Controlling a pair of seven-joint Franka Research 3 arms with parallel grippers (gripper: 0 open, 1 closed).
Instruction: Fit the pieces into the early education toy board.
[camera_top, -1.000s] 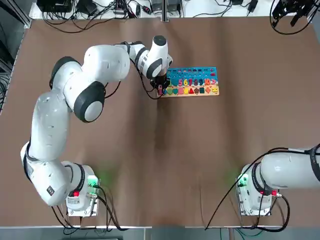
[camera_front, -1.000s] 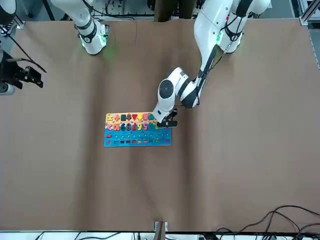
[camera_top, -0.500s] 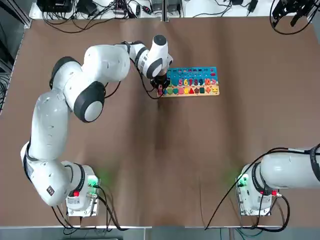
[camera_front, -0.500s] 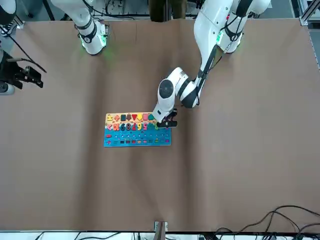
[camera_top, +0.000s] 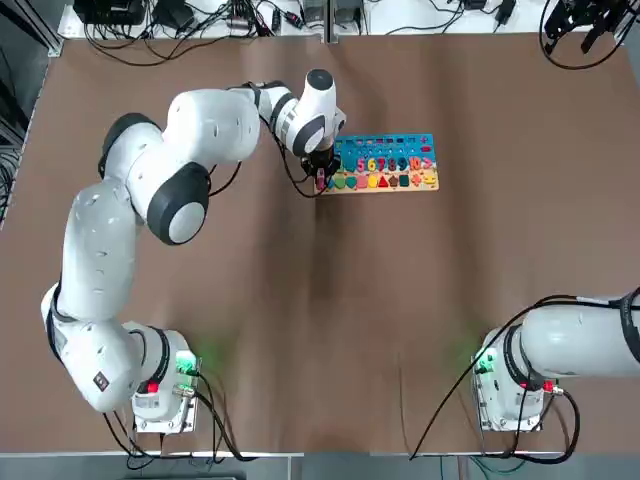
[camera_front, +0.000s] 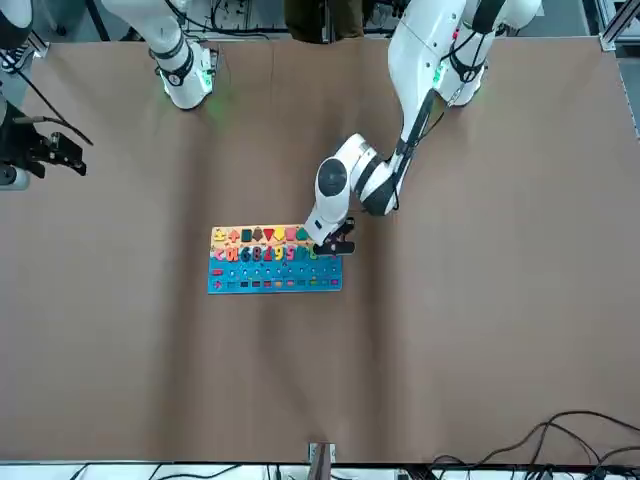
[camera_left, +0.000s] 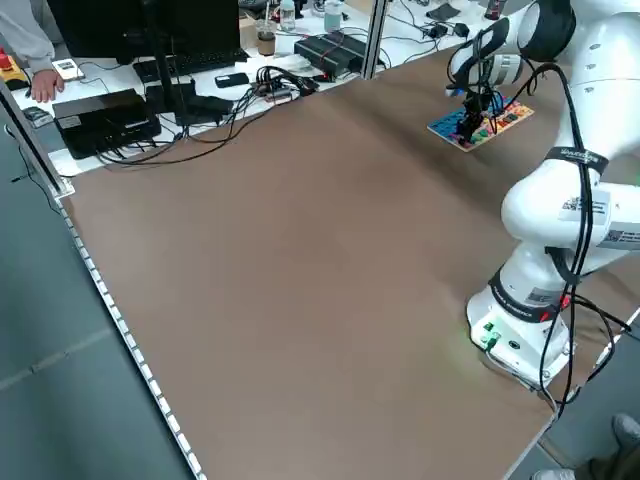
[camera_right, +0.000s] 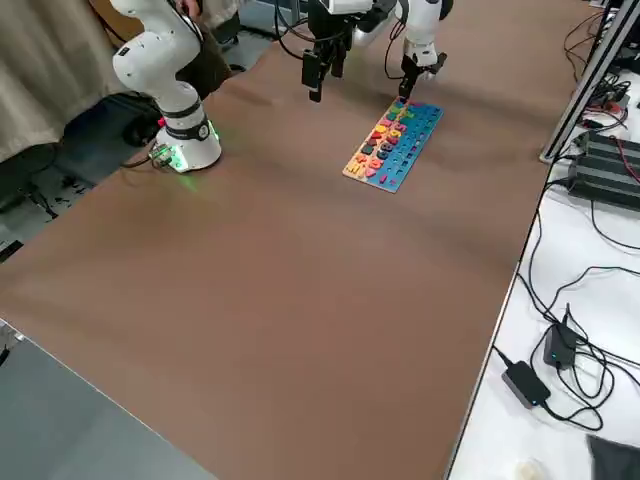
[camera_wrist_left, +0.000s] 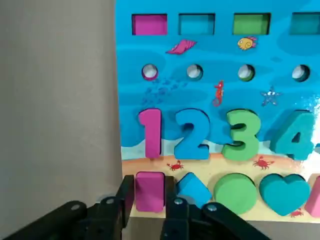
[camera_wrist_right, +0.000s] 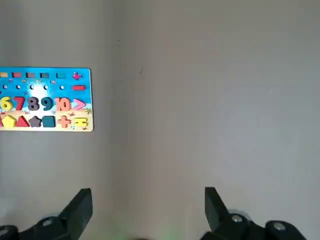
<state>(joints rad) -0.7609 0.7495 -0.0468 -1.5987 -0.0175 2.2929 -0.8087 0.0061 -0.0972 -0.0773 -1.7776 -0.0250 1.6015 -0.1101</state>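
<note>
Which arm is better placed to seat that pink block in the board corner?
Left. The left gripper already grips the pink block at the board corner, while the right gripper hangs open far from the board.

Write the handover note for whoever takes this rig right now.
Left gripper: jaws closed on the pink rectangular piece, at the corner of the blue-and-wood toy board nearest that arm, in the shape row below the pink "1".
Right gripper: jaws open, empty, parked well away from the board.
Done: the numbers and shapes in view sit in their slots.
Left: whether the pink piece is fully seated cannot be told; check, then release. No other loose pieces are visible on the brown table.
</note>
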